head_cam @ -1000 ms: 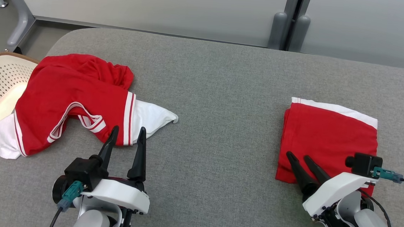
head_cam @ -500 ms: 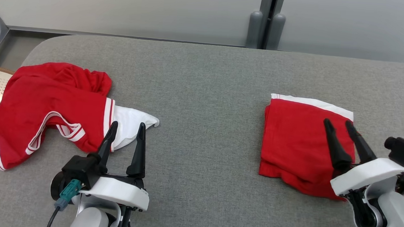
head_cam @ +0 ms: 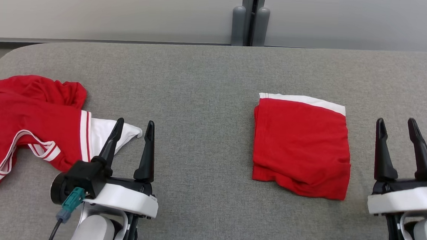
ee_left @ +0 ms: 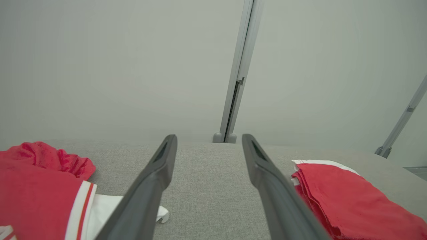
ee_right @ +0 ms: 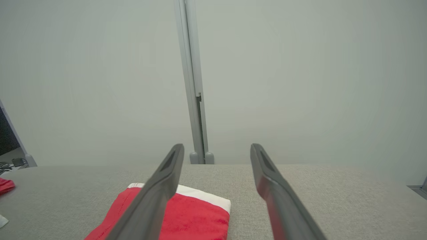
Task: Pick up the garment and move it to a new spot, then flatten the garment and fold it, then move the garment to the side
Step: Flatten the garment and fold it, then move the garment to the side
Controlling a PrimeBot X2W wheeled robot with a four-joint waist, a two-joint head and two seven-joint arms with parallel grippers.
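Observation:
A folded red garment [head_cam: 300, 147] with a white edge lies flat on the grey padded table [head_cam: 207, 97], right of centre. It also appears in the left wrist view [ee_left: 350, 196] and the right wrist view [ee_right: 196, 216]. My right gripper [head_cam: 396, 120] stands open just right of it, apart from the cloth, nothing between its fingers [ee_right: 217, 145]. A crumpled red and white garment [head_cam: 24, 123] lies at the table's left [ee_left: 33, 193]. My left gripper [head_cam: 135, 121] is open and empty [ee_left: 209, 136], its left fingertip over the white sleeve tip.
A pale wall with a grey vertical post [head_cam: 250, 18] runs behind the table's far edge. The crumpled garment reaches past the left border of the head view. Bare grey surface lies between the two garments and along the front edge.
The camera has swung right, so the basket on the left has left the picture. My right gripper has come off the folded garment and moved to its right side. The left gripper has moved right and slightly up.

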